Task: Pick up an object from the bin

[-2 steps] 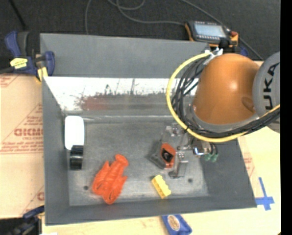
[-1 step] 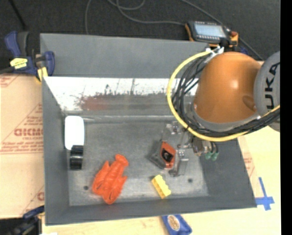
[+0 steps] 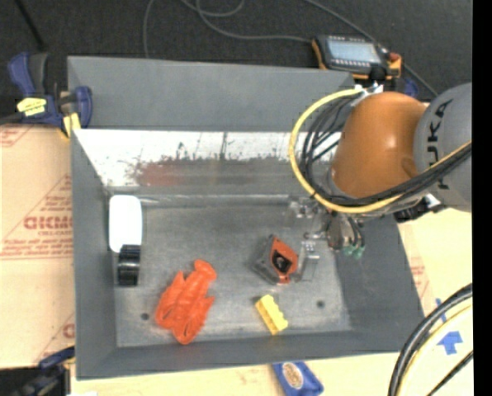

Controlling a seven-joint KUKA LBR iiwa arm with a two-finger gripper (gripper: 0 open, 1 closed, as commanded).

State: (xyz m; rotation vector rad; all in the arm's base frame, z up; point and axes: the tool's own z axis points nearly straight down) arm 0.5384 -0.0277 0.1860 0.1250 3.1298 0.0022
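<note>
My gripper hangs below the orange wrist cover at the right side of the bin floor. Right beside it, to its left and touching or nearly touching, lies a small black thing with an orange face, tilted. A yellow toy brick rests a little nearer the front wall, below that thing. Nothing shows in the gripper's grasp.
An orange lobster-shaped toy lies at the front left of the floor. A white block with a black end stands along the left wall. The arm's cables loop over the bin's right back corner.
</note>
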